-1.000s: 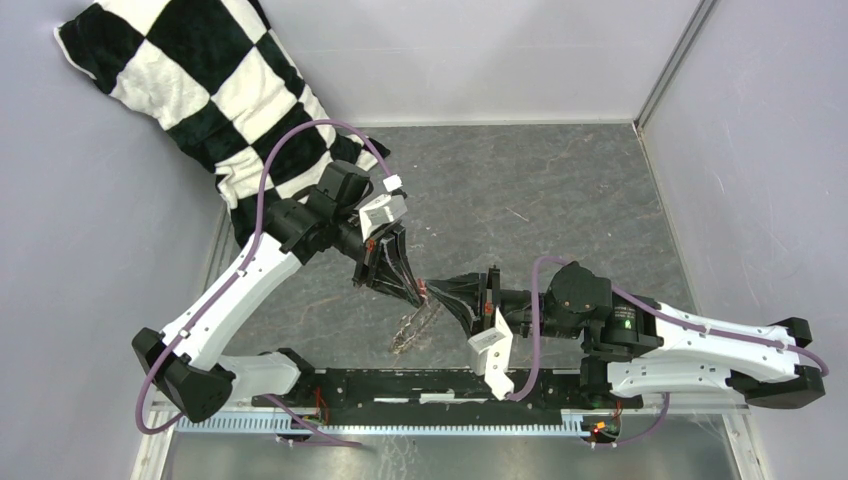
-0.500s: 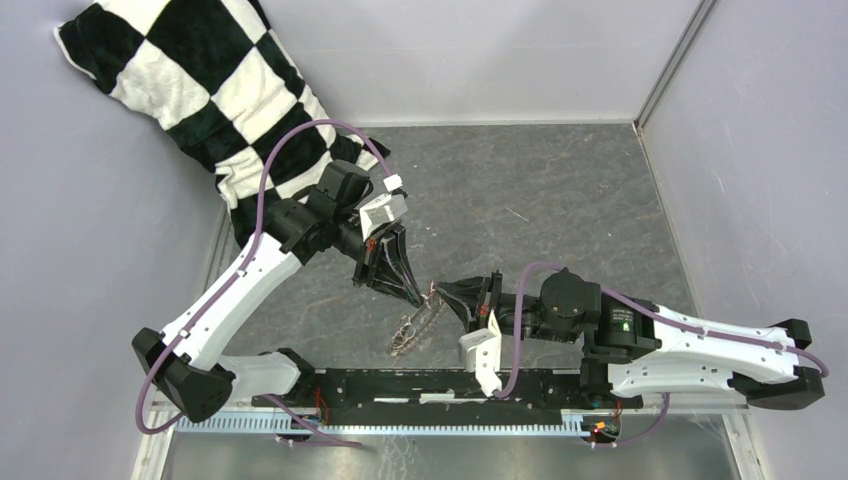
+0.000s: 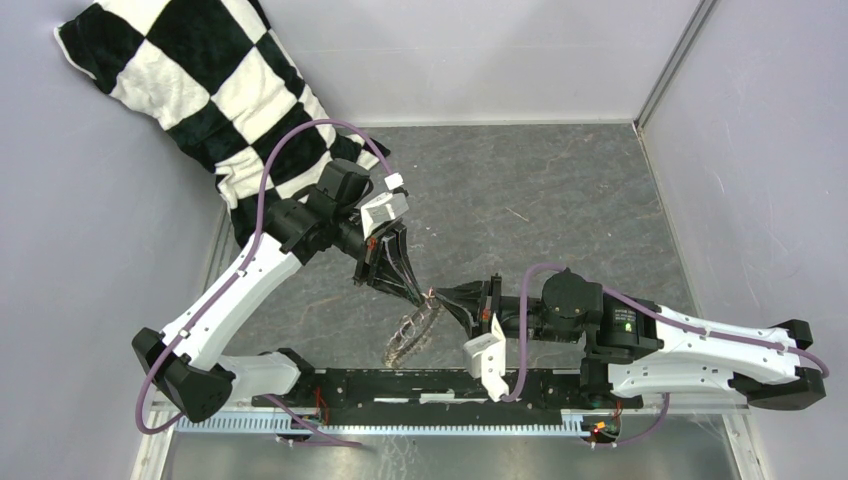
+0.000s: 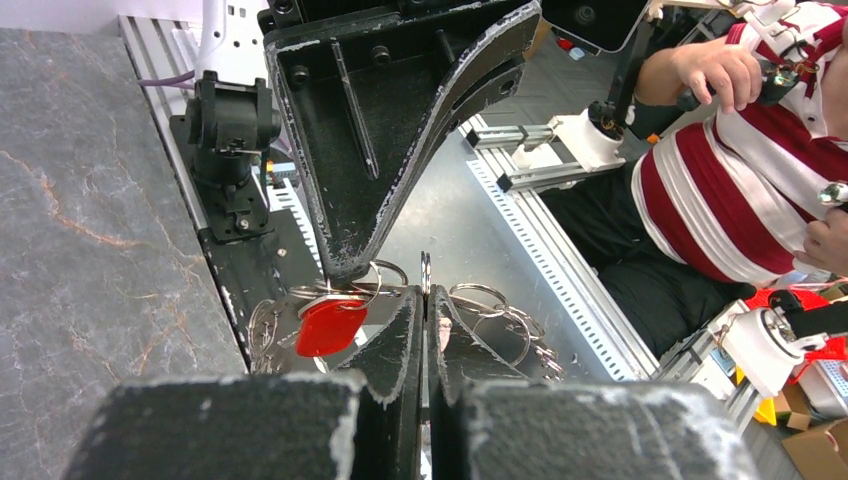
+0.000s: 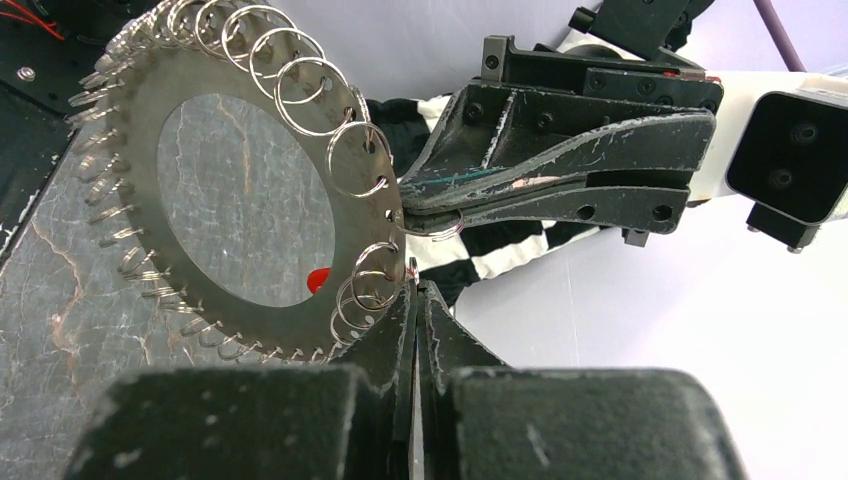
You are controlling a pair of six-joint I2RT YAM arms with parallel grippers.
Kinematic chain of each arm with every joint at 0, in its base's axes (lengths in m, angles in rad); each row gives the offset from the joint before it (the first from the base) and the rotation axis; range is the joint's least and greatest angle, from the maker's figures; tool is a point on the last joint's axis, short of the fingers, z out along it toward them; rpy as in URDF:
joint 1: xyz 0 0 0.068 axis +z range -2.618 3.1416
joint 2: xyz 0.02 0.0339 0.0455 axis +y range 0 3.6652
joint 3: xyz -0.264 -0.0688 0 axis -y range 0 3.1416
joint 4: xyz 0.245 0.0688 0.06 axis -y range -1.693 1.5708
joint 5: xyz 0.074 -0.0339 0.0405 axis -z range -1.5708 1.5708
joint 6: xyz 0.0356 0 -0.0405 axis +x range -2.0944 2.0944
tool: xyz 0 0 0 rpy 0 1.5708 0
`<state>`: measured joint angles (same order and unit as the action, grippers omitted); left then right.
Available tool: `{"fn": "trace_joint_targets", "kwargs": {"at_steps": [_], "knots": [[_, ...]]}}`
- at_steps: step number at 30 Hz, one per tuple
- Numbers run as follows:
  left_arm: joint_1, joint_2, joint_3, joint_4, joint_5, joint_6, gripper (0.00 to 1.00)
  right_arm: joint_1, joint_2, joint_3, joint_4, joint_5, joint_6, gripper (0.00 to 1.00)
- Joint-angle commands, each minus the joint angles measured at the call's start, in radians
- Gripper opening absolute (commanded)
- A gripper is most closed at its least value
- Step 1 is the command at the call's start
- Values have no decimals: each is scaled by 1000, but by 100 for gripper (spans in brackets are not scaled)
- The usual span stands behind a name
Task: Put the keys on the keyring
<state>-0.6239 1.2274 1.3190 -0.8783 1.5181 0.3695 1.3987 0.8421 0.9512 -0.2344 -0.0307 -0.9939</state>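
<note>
Grey marbled tabletop [image 3: 560, 200] filled the floor of a pale-walled enclosure, and near its front edge the two arms met tip to tip. At that meeting point the key [image 4: 325, 325] showed as a bright red tag, lying just under the tip of the right gripper [image 4: 348, 268] and against the cluster of small split rings [image 5: 300, 85]. Its metal part was too hidden among them to make out. Those rings fringed the keyring [image 5: 250, 328], a flat metal disc with a hollow centre, which stood tilted on edge between the grippers. From the right wrist view the red tag appeared through that hollow, on the far side of the disc. Whether the disc's lower edge touched the table could not be told. The left gripper [image 3: 420, 292] was clenched on the keyring's rim, the thin plate showing edge-on between its fingers. The right gripper's fingers were pressed fully together with their tips at the rim. Whether they pinched a split ring, the key or nothing could not be told. A black-and-white checkered cloth [image 3: 190, 90] lay in the far left corner, partly draped up the wall. Beyond the table's near edge sat a person [image 4: 740, 190] in a red-and-white striped shirt.
</note>
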Motion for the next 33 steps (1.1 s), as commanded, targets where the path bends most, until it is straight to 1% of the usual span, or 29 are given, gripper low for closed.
{"fn": "trace_joint_targets", "kwargs": {"at_steps": [1,9,24,33], "knots": [[0,-11,9,46,18,-53,2,1,-9,41,30,-38,1,1],[0,-12,3,47,2,-57,2,2,-21,33,64,-22,1,1],[-1,-13,-6,81,-1,-97,2,2,-40,24,53,-43,7,1],[-1,-8,2,81,10,-97,2,1,-31,17,43,-56,9,1]]}}
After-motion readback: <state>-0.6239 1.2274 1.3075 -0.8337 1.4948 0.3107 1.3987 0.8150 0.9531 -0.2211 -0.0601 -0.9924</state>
